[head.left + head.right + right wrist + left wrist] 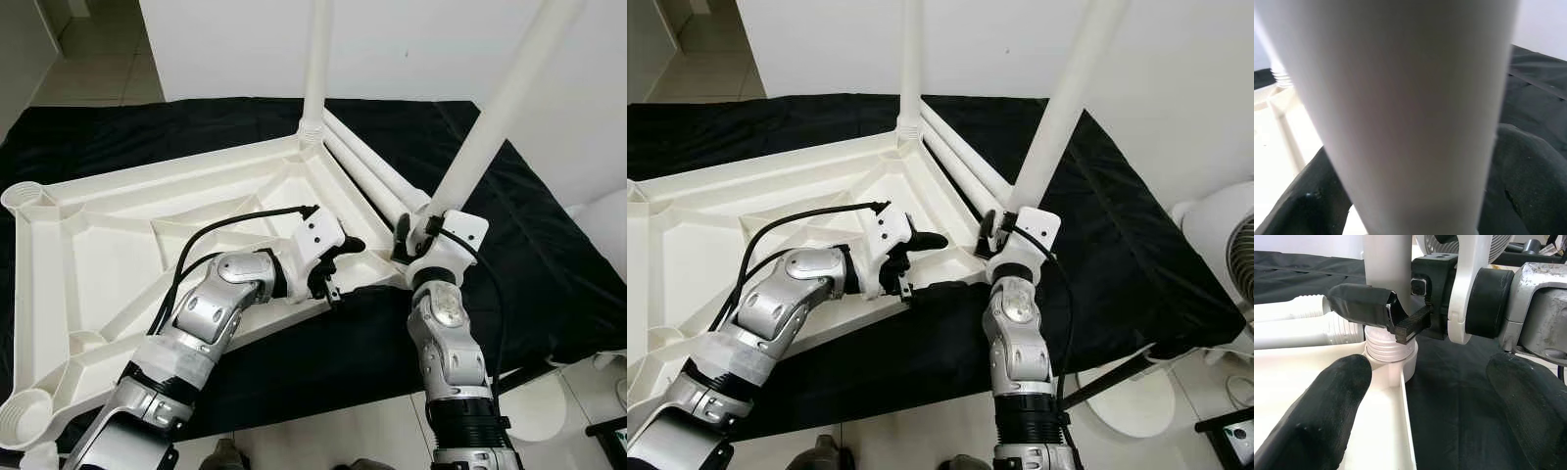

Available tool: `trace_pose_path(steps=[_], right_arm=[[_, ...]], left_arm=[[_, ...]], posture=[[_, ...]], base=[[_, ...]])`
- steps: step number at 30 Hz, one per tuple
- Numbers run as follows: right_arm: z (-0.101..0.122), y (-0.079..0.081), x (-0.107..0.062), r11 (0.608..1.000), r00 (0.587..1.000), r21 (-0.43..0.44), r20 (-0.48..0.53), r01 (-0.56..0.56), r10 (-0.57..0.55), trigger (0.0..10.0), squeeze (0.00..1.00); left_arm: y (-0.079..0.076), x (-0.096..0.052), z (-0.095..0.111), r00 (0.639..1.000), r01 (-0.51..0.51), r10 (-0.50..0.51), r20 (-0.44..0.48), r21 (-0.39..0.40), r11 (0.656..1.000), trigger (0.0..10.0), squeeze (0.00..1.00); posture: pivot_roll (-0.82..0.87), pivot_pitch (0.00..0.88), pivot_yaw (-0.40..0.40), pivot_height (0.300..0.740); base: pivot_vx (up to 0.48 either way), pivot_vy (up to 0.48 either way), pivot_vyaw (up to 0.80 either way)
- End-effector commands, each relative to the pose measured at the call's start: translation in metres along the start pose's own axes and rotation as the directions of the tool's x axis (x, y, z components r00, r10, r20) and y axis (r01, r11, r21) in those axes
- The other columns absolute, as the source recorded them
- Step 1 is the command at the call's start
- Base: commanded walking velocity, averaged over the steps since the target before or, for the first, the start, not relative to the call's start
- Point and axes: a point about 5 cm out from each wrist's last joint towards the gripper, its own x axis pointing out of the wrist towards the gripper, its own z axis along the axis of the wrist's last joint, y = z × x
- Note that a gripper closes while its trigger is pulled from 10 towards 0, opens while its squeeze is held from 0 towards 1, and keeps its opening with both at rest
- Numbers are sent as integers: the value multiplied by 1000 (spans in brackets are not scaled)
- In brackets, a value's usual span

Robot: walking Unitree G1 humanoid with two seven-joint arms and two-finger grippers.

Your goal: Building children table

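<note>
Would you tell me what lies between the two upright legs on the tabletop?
Two loose white legs lie along the tabletop edge between the far leg and near leg, in the eye views.

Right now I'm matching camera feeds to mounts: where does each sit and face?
Left eye: head, looking down at the upturned white plastic tabletop; both arms show.
Right eye: same scene, shifted.
Left wrist: along the left gripper, facing the right gripper on the white plastic leg.
Right wrist: against that leg.
Both wrists share the leg.

tabletop (108, 235) on cloth (549, 264) | legs (490, 117) upright (far/right corners)
</note>
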Motion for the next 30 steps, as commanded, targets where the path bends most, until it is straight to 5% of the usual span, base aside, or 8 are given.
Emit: trace_pose_path(steps=[1, 5, 6, 8, 9, 23, 27, 30], right_arm=[[-8, 2, -8, 995, 995, 32, -28, -96, 97, 10000, 1000], [-10, -9, -8, 979, 978, 5, -46, -206, 206, 10000, 1000], [-12, -16, -7, 971, 970, -23, -61, -238, 237, 10000, 282], [-13, -20, -6, 966, 965, -43, -71, -255, 252, 10000, 282], [-11, -26, -5, 955, 956, -60, -74, -289, 285, 10000, 0], [-11, -48, 12, 759, 801, -256, -189, -598, 567, 10000, 0], [-12, -41, 20, 695, 740, -255, -225, -673, 634, 6118, 0], [-12, -40, 24, 674, 725, -267, -240, -689, 646, 6863, 0]], left_arm=[[1, 1, 3, 1000, 11, -11, 1, 8, 1000, 10000, 0], [1, 1, 4, 1000, 12, -12, 3, 13, 1000, 10000, 0], [2, 2, 5, 1000, 12, -12, 3, 15, 1000, 10000, 0], [2, 2, 5, 1000, 12, -12, 3, 17, 1000, 10000, 0], [3, 2, 5, 1000, 12, -12, 3, 19, 1000, 10000, 0], [3, 3, 7, 1000, 18, -18, 6, 21, 1000, 10000, 0], [2, 4, 7, 1000, 21, -21, 6, 20, 1000, 10000, 0], [2, 4, 7, 1000, 21, -21, 6, 19, 1000, 10000, 0]], posture=[[-5, 21, -27, 740], [-8, 18, -24, 740], [-12, 18, -23, 740], [-12, 18, -23, 740], [-15, 19, -23, 740], [-5, 15, -19, 740], [1, 7, -22, 740], [5, 0, -22, 740]], base=[[0, 0, 0], [0, 0, 0], [0, 0, 0], [0, 0, 0], [0, 0, 0], [0, 0, 0], [0, 0, 0], [0, 0, 0]])
